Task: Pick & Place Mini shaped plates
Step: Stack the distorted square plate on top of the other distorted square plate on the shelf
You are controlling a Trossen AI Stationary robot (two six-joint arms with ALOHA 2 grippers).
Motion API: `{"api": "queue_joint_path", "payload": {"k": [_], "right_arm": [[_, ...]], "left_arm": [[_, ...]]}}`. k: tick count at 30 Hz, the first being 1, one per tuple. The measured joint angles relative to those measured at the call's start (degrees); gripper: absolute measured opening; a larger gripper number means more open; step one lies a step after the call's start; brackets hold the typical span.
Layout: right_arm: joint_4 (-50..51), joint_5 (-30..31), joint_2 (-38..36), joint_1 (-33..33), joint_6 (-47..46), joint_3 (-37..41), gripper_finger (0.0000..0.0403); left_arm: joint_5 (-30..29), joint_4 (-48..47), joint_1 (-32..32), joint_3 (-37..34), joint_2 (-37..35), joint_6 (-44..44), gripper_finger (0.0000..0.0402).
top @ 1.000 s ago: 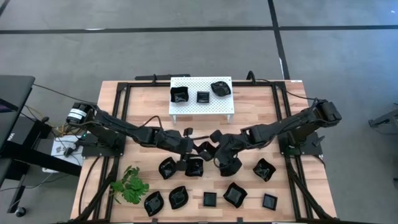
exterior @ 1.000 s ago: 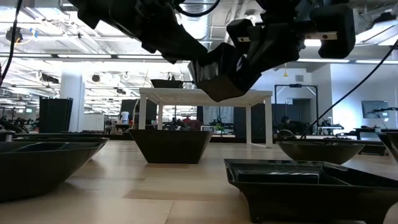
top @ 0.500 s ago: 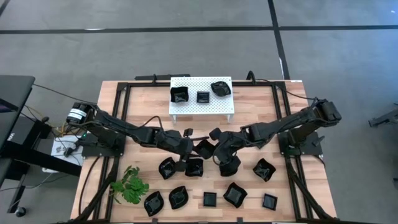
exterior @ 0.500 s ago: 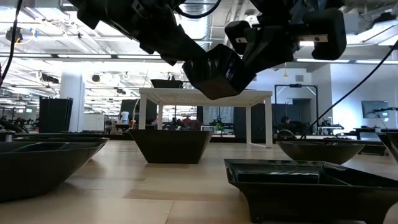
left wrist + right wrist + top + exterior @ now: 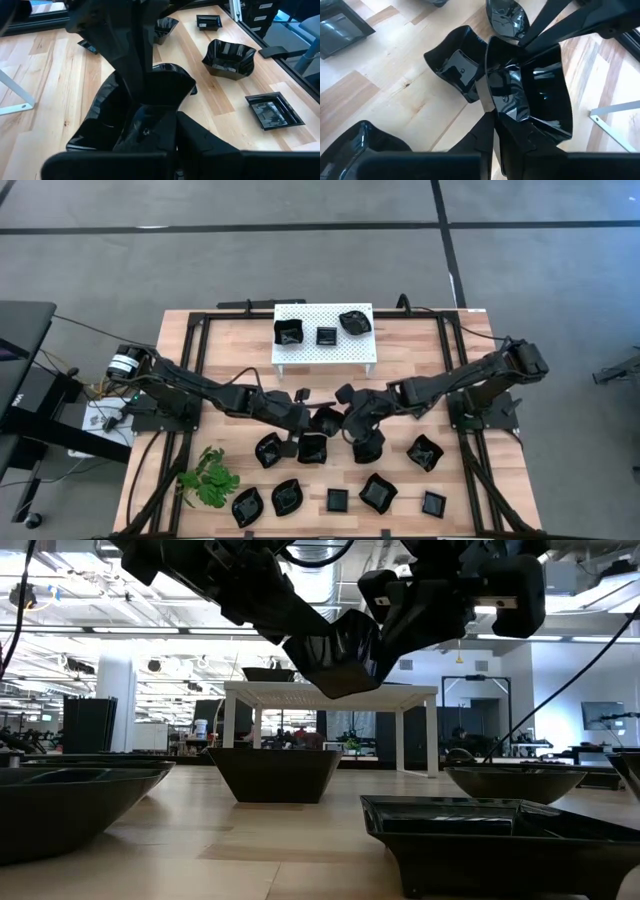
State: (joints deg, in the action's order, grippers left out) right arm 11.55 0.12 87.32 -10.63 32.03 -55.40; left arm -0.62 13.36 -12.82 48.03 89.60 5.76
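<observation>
Mid-air handover of one mini plate, above the middle of the table.

Left gripper (image 5: 306, 413) has its jaws clamped on one rim of the held plate (image 5: 338, 652); right gripper (image 5: 347, 412) grips the opposite rim, jaws narrow, release not confirmed. Plate hangs between both sets of jaws, clear of the plates on the table (image 5: 330, 455). Judgement: keep the plate level, free the right jaws fully before the left arm pulls away toward the white platform (image 5: 310, 345), where three plates sit.
</observation>
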Motion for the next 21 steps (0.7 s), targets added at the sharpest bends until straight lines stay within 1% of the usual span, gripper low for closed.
{"api": "queue_joint_path", "payload": {"k": [8,17,19,21], "right_arm": [[-0.9,0.4,0.0,0.2,-0.2,0.0,0.006],[0.3,0.4,-0.4,0.0,-3.6,-0.1,0.0096],[0.9,2.5,-1.5,-0.4,-3.6,-0.1,0.0101],[2.3,6.9,-3.9,-1.2,-3.6,-0.1,0.0102]], "left_arm": [[-0.5,-1.0,0.0,0.0,0.0,-1.6,0.0007],[-3.3,-1.4,-1.3,0.0,0.1,-1.8,0.0007],[-5.1,-1.5,-1.9,0.0,0.1,-2.8,0.0007],[-6.9,-1.4,-2.3,0.0,0.1,-3.4,0.0007]]}}
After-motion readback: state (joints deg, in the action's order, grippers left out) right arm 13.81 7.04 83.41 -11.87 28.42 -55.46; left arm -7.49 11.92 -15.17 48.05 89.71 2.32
